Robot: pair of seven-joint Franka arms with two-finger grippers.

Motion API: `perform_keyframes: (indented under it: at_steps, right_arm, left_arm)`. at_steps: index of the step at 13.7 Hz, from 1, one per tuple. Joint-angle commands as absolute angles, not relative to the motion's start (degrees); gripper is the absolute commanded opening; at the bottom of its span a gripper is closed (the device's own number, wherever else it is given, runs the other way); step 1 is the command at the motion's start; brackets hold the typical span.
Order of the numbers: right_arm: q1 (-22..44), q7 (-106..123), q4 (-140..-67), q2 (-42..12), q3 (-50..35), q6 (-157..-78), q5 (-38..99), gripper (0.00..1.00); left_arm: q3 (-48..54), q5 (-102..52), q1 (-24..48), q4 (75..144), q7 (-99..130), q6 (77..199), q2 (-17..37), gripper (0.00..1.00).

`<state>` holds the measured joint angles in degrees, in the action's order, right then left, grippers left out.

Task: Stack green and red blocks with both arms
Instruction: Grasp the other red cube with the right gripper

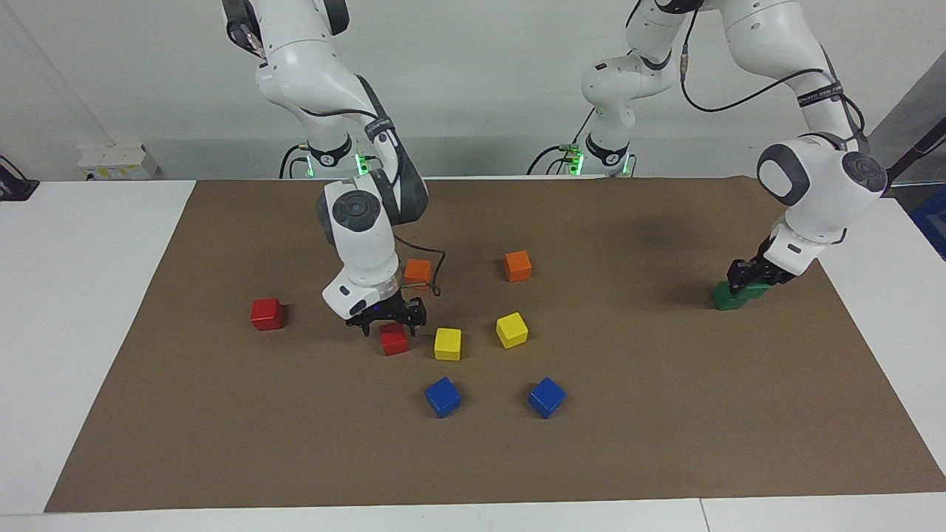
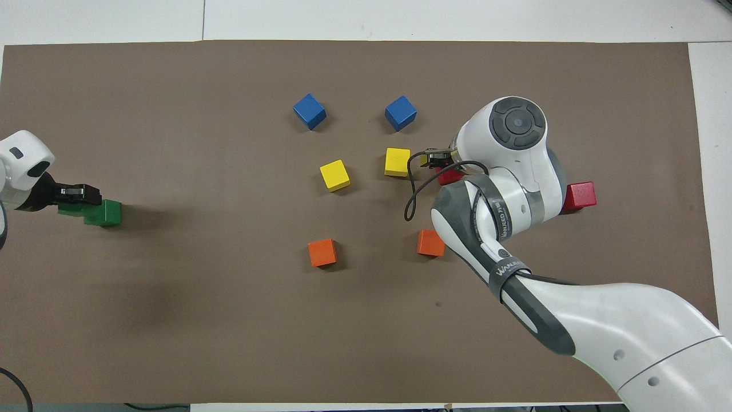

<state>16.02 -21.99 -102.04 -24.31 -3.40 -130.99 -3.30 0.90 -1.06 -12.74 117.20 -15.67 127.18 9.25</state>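
Jaws of the right gripper point(image 1: 390, 322) straddle a red block point(image 1: 394, 340) on the brown mat point(image 1: 665, 443), fingers down at its top — whether they press it I cannot tell. That block sits beside a yellow block point(image 1: 447, 343). A second red block point(image 1: 267, 313) lies alone toward the right arm's end of the table. The left gripper point(image 1: 746, 279) is low at the left arm's end, at the two green blocks point(image 1: 735, 295), which touch each other; whether its jaws are clamped on one cannot be told. Between the arms lie another yellow block point(image 1: 511, 329), two orange blocks point(image 1: 518, 266) nearer the robots and two blue blocks point(image 1: 443, 397) farther out.
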Motion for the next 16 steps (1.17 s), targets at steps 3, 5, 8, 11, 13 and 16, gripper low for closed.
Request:
perform_keyframes:
  at_steps: [3,5,8,11,13,16]
  right_arm:
    - [15.64,-18.47,-102.74,-25.40,-3.69,-133.41,-3.87,0.99]
    - [15.64,-14.09,-103.54,-25.49,-3.69,-134.12,-3.87,0.98]
    - [15.64,-9.05,-104.15,-25.31,-3.69,-133.60,-3.87,0.78]
    - [14.59,-9.75,-103.37,-23.83,-3.52,-129.23,-3.52,0.00]
    - [13.81,-10.55,-101.17,-19.80,-2.82,-119.40,-3.52,0.00]
    - [7.22,-9.58,-101.78,-9.96,-2.99,-107.80,-1.94,0.00]
  left_arm:
    - [1.49,-0.35,-14.33,122.87,-16.88,132.19,5.98,0.00]
    - [1.49,-0.44,-14.33,122.96,-16.88,133.06,6.15,0.00]
    - [1.49,-0.44,-14.33,123.48,-16.96,134.56,6.42,0.00]
    - [1.49,-0.44,-14.33,124.54,-16.96,135.88,6.59,0.00]
    - [1.49,-0.44,-14.24,124.54,-16.96,135.79,6.68,0.00]
    - [1.49,-0.44,-14.15,124.54,-17.14,135.88,7.21,0.85]
